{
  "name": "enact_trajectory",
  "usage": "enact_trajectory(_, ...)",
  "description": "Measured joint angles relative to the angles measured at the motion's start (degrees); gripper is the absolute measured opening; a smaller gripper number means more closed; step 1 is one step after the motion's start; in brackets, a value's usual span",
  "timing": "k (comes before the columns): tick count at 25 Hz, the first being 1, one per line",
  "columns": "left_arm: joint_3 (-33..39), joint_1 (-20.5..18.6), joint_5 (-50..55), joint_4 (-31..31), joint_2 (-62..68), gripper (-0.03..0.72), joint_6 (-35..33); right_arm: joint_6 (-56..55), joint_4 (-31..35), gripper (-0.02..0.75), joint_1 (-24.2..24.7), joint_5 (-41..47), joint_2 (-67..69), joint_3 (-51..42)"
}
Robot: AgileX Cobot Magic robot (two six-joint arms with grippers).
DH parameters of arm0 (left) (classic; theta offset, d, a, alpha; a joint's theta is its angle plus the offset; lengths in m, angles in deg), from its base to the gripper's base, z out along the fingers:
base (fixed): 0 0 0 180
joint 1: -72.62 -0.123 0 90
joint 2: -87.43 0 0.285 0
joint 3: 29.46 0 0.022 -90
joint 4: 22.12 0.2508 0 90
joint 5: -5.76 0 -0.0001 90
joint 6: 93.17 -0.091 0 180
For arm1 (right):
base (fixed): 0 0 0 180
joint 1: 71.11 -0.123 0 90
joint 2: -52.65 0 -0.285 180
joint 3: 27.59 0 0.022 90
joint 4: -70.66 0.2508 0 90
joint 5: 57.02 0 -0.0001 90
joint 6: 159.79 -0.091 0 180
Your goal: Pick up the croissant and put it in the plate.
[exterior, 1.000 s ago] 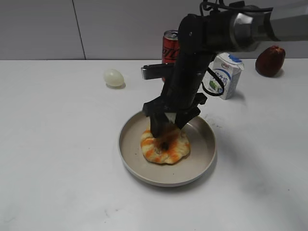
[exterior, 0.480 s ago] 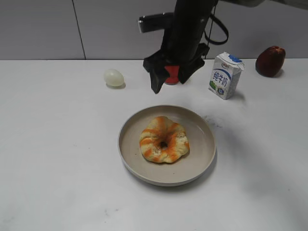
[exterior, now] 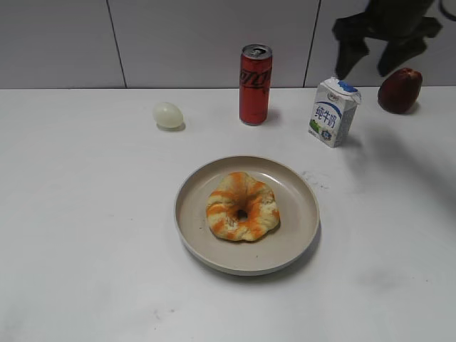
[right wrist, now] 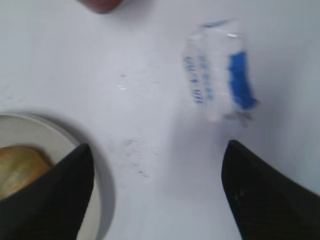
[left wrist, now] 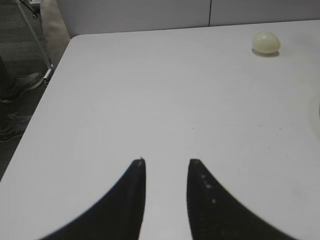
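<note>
The croissant (exterior: 243, 206) lies at the centre of the plate (exterior: 299, 194) on the white surface (exterior: 92, 214). The right gripper (exterior: 370, 60), at two o'clock from it, has its fingers (right wrist: 55, 200) spread and empty. The left gripper (left wrist: 166, 165) has its fingers (left wrist: 132, 197) slightly apart, holding nothing.

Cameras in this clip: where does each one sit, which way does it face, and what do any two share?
Exterior: raised at the table's front, slanting down at the croissant in the plate; the open right hand hangs top right.
Left wrist: on the left arm, high, facing along bare table toward the egg; left hand open.
Right wrist: high, looking down, blurred; milk carton, plate rim, wide-apart fingertips.
Shared: egg (exterior, left wrist); plate, carton (exterior, right wrist).
</note>
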Motion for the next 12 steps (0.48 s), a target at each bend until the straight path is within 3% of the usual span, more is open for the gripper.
enact_trajectory(4,0.0,0.0,0.0,0.0,0.0,0.228,0.0,0.5,-1.0,0.594,5.0,0.0,-5.5,-7.4)
enact_trajectory(12,0.0,0.0,0.0,0.0,0.0,0.228,0.0,1.9,-1.8,0.593,5.5,0.1,-22.7,-25.6)
